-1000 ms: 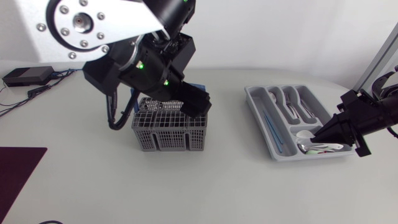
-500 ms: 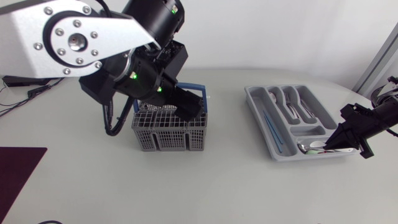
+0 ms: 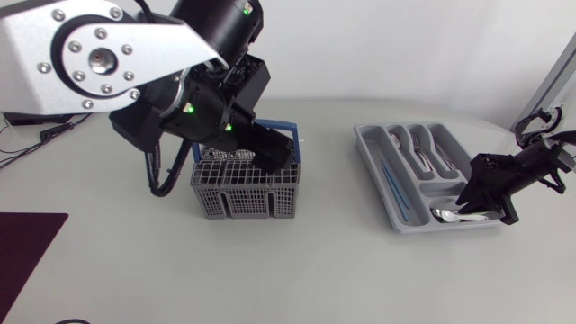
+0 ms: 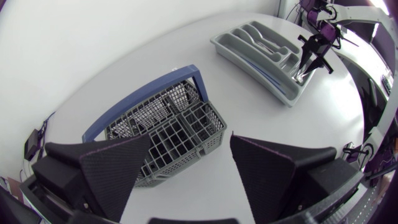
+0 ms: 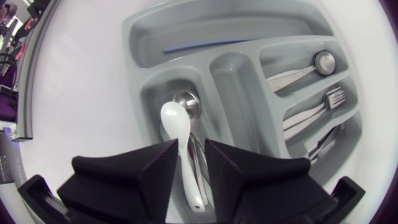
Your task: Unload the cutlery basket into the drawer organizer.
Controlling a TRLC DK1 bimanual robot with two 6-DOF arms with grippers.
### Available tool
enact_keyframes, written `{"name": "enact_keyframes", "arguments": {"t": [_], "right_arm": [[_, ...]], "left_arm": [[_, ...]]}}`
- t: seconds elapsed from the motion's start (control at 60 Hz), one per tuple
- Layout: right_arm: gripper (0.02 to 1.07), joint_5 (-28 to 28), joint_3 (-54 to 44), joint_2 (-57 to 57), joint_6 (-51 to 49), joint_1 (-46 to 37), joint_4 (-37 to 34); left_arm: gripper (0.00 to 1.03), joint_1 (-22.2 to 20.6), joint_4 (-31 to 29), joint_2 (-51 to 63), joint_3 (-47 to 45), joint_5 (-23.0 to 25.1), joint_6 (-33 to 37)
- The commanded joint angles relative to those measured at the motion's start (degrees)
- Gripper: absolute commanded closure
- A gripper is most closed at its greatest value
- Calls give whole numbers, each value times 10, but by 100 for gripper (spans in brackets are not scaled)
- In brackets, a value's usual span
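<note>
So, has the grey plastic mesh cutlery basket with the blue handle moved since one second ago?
No. The grey mesh cutlery basket sits at the same distance from the grey plastic drawer organizer as before.

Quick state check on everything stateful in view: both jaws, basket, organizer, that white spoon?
left gripper: jaws open wide, nothing between them, above the cutlery basket.
right gripper: jaws open, straddling the white spoon.
cutlery basket: upright.
drawer organizer: partly filled.
white spoon: lying in the drawer organizer on metal spoons.
</note>
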Motion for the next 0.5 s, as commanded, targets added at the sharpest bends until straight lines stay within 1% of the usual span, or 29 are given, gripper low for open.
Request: {"name": "enact_keyframes", "arguments": {"t": [0.0,0.033,0.15,0.2,0.25,0.317,0.367,0.483], "right_arm": [[34,1,-14,7,13,2,10],[30,-8,-15,-1,14,0,10],[21,-47,-30,-50,15,-9,12],[21,-59,-35,-69,18,-11,11],[17,-72,-45,-90,27,-12,10],[17,-92,-69,-125,35,-9,9],[14,-104,-90,-153,43,-2,10],[12,-136,-136,-212,79,21,14]], "left_arm": [[7,-1,3,-13,-13,-3,9],[7,-1,4,-13,-13,-3,9],[7,-1,4,-20,-18,-3,10],[7,1,3,-21,-20,-3,9],[7,4,4,-26,-21,-4,10],[7,6,3,-34,-25,-4,11],[7,12,3,-42,-28,-5,12],[7,32,3,-71,-47,-5,18]]}}
